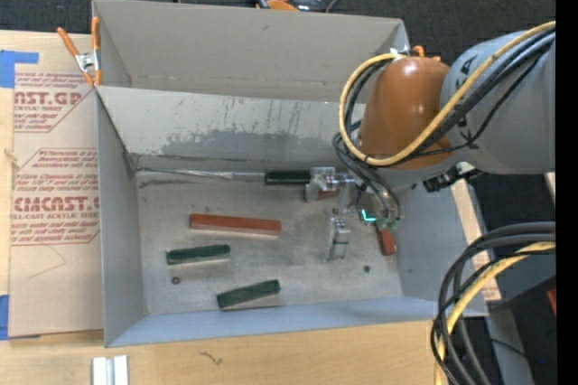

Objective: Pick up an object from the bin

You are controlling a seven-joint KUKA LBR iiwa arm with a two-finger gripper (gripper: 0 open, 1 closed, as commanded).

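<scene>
My gripper [339,240] hangs over bare floor right of centre in the grey metal bin [244,49]; I cannot tell how wide it is set. Nearest are a flat red-brown bar [235,224] to its left and a black-handled metal rod [289,178] just above. A dark green flat bar [198,255] and a second dark green bar [247,293] lie lower left, well apart from it.

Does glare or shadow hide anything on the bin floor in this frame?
Camera view: even light; a pale streaky sheen lies on the bin's back wall, not its floor. Camera view: the red-brown bar, the left green bar and the front green bar lie unshaded; the gripper, right of them, covers none.
</scene>
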